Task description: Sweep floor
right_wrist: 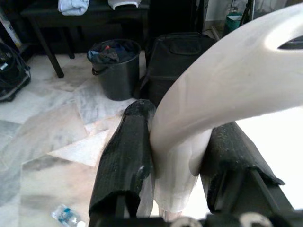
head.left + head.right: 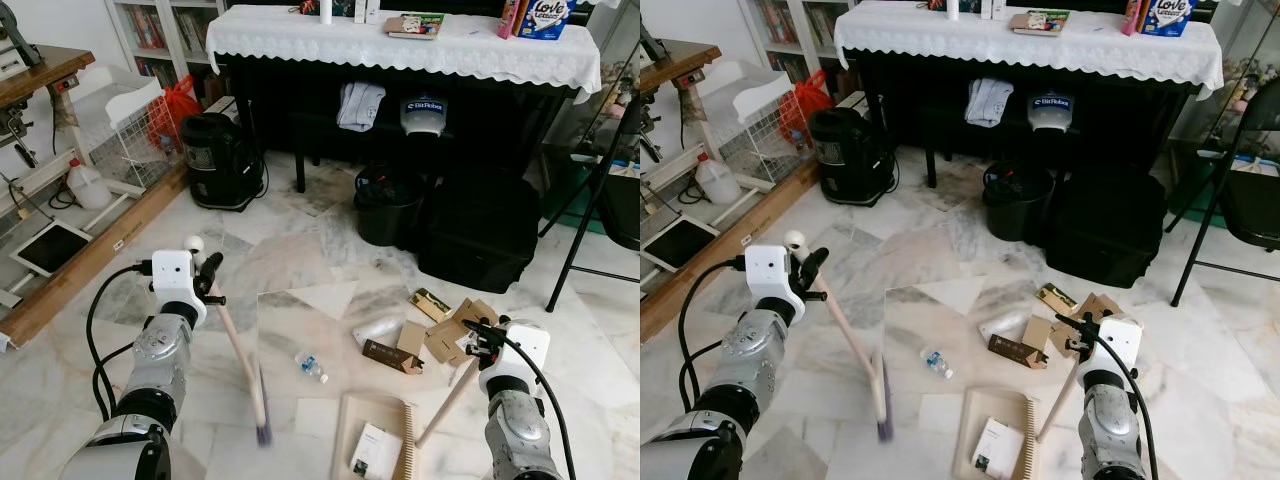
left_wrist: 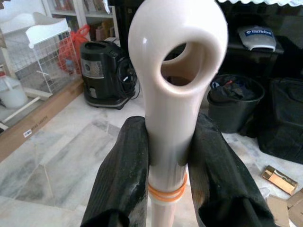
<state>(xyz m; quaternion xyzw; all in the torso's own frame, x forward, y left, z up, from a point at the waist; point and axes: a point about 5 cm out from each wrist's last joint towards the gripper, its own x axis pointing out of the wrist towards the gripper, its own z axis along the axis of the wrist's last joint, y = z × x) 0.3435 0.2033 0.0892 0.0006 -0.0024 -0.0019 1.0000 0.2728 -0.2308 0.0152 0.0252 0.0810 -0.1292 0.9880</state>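
— Left eye view first: why do we hold two sticks?
— We judge it a sweep-and-scoop pairing. Our left gripper (image 3: 165,156) pinches the broom (image 2: 240,350) near its handle top, bristles down on the floor (image 2: 300,240). Our right gripper (image 1: 177,156) is clamped on the dustpan (image 2: 375,435) handle, the pan lying flat just beside the bristles.
— What's around?
— Big things back off: table (image 2: 400,45), black bag (image 2: 475,235), bin (image 2: 385,205), vacuum (image 2: 220,160). Beyond the pan lie cardboard scraps (image 2: 430,335), and between broom and pan a small bottle (image 2: 312,367), nearest the bristles.
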